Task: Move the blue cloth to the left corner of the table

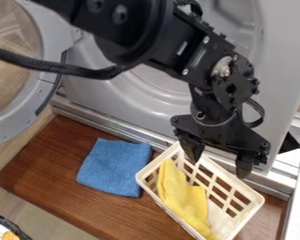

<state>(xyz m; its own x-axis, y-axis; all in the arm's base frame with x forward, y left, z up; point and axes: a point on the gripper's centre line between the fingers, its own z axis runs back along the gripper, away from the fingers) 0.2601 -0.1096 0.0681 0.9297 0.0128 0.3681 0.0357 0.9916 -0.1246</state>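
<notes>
Okay, got blue cloth (pixel 115 166) lying flat on brown wooden table (pixel 36 164), left of centre, not at left corner. Just right of it, see cream lattice basket (pixel 256 200) with crumpled yellow cloth (pixel 177 192) inside. Above basket's far side, note black gripper (pixel 217 168) pointing down, fingers spread wide, released. Beyond table, find metal rail (pixel 102 123) and gray moulded panel (pixel 284 51); at far left, round gray door frame (pixel 11 123).

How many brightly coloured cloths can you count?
2: a blue cloth on the brown board, left of the basket, and a yellow cloth inside the basket. Another could hide beneath.
</notes>
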